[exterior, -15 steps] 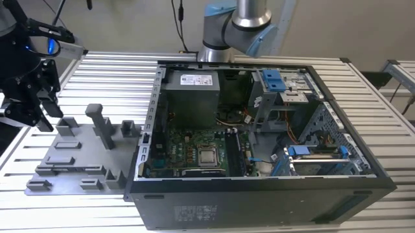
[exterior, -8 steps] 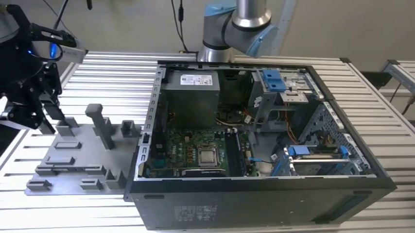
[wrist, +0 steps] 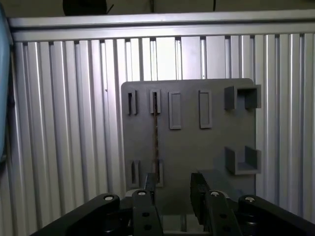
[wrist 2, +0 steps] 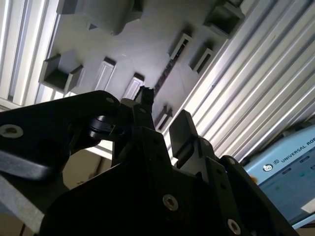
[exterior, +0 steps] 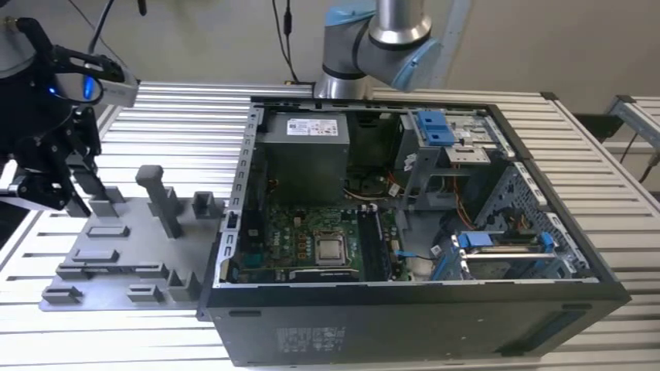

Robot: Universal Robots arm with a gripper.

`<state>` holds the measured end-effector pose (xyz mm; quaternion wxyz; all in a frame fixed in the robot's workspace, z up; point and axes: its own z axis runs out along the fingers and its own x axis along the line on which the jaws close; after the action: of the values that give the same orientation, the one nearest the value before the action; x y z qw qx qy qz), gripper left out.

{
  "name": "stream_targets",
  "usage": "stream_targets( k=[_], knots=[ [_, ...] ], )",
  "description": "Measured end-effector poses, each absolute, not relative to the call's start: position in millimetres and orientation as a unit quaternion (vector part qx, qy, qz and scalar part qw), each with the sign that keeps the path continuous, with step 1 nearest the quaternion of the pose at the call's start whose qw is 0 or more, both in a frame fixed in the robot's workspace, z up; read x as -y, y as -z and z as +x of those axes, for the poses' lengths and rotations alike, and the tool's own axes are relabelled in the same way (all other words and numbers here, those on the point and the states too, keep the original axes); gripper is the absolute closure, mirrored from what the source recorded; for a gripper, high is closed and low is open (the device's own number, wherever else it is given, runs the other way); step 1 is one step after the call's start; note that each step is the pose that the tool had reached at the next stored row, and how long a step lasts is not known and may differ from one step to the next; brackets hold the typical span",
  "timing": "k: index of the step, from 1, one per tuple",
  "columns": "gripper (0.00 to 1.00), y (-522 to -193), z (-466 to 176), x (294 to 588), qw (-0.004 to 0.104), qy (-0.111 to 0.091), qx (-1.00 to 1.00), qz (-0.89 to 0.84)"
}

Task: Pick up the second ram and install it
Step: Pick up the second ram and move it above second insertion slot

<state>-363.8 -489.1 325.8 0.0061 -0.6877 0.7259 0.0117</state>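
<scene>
The second ram (wrist: 156,132) is a thin dark stick standing on its edge in a narrow slot of the grey tray (wrist: 197,142). In the second wrist view the ram (wrist 2: 166,73) shows as a dark line on the tray (wrist 2: 142,44). My gripper (wrist: 172,186) hovers above the tray's near end, open, with nothing between its fingers. One finger (wrist: 149,183) lines up with the ram's near end. In the exterior view the gripper (exterior: 79,199) hangs over the tray (exterior: 134,267) at that view's left.
An open computer case (exterior: 577,297) lies to the exterior view's right of the tray, with the motherboard (exterior: 309,239) exposed. Grey blocks and posts (exterior: 154,193) stand up from the tray. The table (exterior: 185,124) is ribbed aluminium. The arm's base (exterior: 376,46) stands behind the case.
</scene>
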Motion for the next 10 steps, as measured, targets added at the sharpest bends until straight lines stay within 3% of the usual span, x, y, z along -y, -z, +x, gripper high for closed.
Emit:
stream_targets(
  k=[10],
  knots=[
    [0.58,-316.3,-363.8,489.1,0.007,-0.011,-0.726,-0.688]
  ],
)
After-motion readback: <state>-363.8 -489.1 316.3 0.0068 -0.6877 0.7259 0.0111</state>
